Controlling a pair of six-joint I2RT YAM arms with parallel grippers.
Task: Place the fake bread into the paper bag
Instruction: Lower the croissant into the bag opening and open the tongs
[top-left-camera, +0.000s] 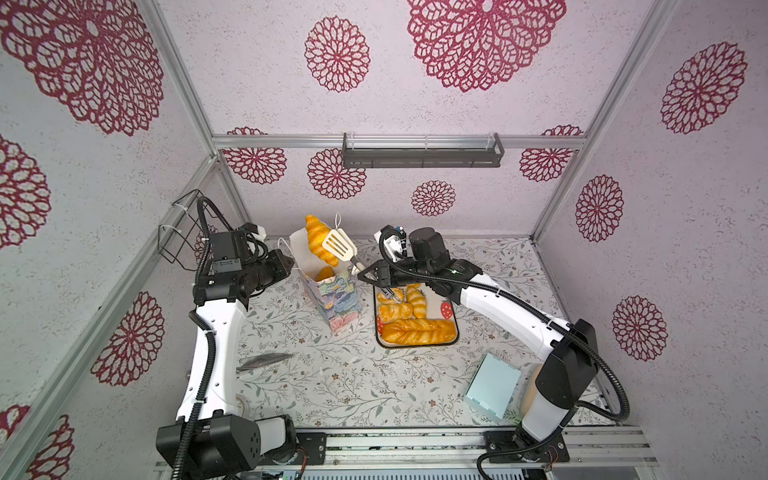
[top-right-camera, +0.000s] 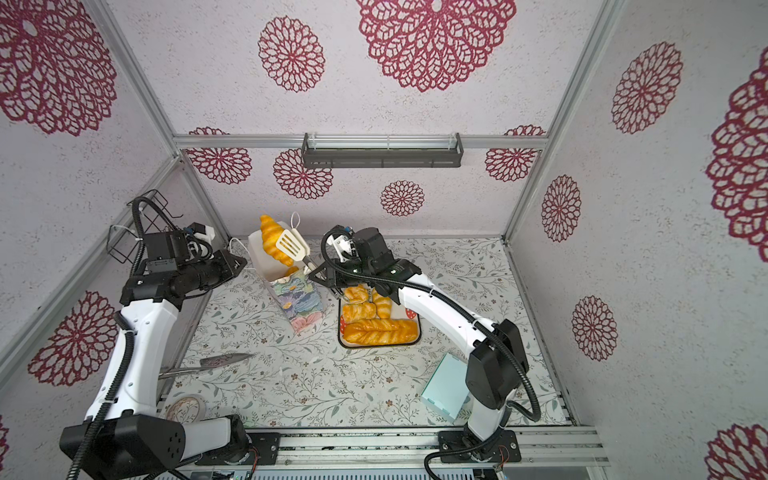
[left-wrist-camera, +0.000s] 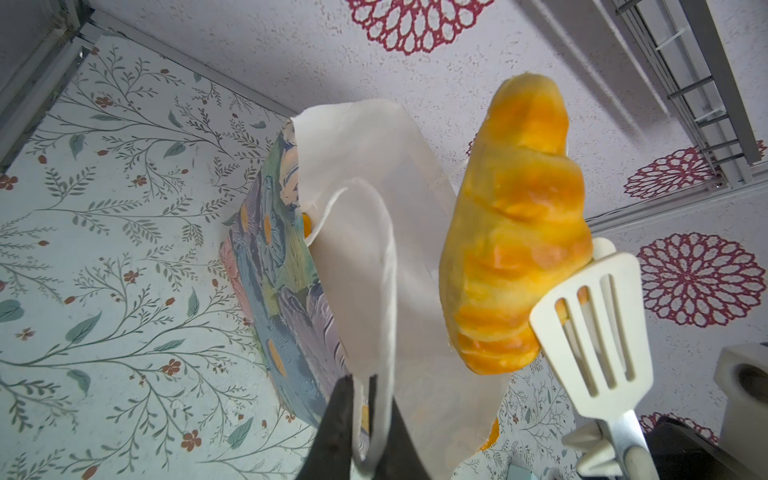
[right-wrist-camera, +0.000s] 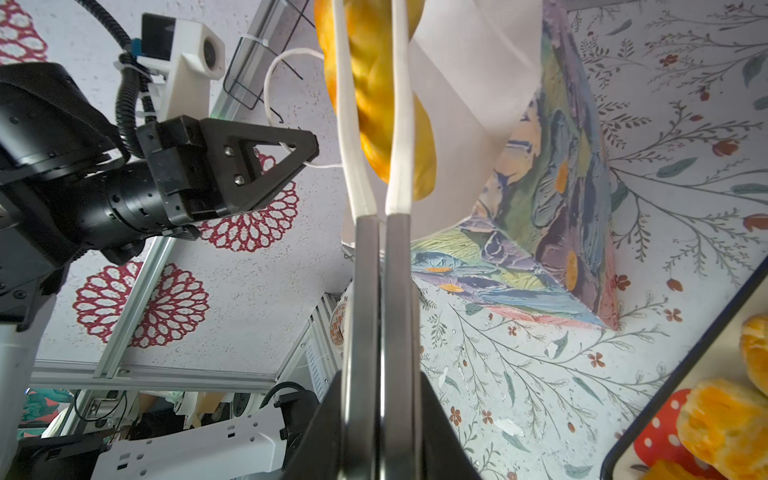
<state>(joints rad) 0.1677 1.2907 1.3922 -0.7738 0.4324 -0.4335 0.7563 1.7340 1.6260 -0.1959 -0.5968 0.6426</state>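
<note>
A table (top-left-camera: 332, 386) with a leaf-and-flower print carries the paper bag (top-left-camera: 334, 303) standing, a tray (top-left-camera: 415, 345) just beside it, a light blue box (top-left-camera: 492, 386) front right, and a metal blade (top-left-camera: 266, 359) and tape roll (top-right-camera: 185, 409) front left

croissant (top-left-camera: 318, 239): golden-yellow, orange stripes
paper bag (top-left-camera: 336, 301): pastel painted flowers, white inside
spatula tongs (top-left-camera: 338, 246): cream
box (top-left-camera: 492, 384): light blue

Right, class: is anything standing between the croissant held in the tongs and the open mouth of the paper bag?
Nothing visible does. The croissant hangs in the tongs over the paper bag's open mouth, its lower tip pointing in. The left pincer, shut on a cord handle, is off to the side.
</note>
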